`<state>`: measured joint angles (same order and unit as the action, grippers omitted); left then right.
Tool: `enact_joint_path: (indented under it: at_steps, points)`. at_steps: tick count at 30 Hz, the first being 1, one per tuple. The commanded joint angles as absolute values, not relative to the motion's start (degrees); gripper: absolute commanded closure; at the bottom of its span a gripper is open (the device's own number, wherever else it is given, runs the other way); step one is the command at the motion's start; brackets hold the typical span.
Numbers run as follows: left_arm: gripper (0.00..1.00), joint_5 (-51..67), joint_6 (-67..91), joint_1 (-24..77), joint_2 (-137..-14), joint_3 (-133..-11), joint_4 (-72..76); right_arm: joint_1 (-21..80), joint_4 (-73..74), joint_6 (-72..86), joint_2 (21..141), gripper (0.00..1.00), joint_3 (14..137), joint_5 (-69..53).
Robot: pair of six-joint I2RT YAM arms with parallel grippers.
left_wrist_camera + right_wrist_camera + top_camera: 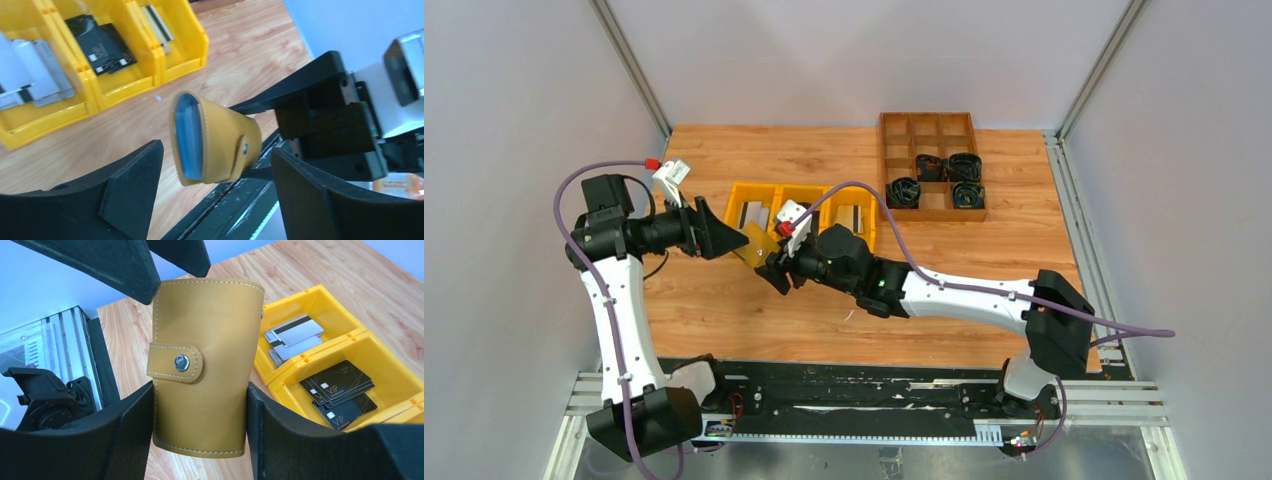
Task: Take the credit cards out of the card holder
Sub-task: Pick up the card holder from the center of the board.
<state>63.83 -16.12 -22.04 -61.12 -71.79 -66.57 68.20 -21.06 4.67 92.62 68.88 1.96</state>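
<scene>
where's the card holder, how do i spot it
Over the wooden table, look in front of the yellow bins. The card holder sits clamped in the right gripper: stitched mustard leather with a snap strap, not hard plastic.

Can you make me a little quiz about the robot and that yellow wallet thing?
1. True or false: the right tool grips the card holder.
2. The left tool is: A) open, B) shut on a card.
3. Fill in: the cards marked VIP in the yellow bin are ____.
Key: 1 true; 2 A; 3 black.
</scene>
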Motion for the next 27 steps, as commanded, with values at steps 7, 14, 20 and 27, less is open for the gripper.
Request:
enact_joint_path:
  at_steps: [7, 14, 20, 27]
  points:
    - [0.31, 66.8, -9.1, -21.4, -60.6, -73.7, -67.0, 69.0, -24.9, 2.7, 88.3, 0.39, 68.9, 4.8]
    - [0.33, 68.8, -6.6, -21.3, -60.7, -73.2, -67.1, 69.9, -24.9, 1.3, 88.8, 0.39, 71.0, 5.1]
    - [0.61, 69.4, -5.9, -21.3, -60.7, -72.8, -67.1, 70.3, -25.1, 0.9, 89.1, 0.39, 72.2, 5.8]
    - [0.69, 69.4, -5.6, -21.3, -59.7, -71.6, -67.0, 70.9, -26.0, 0.6, 89.5, 0.39, 73.0, 5.5]
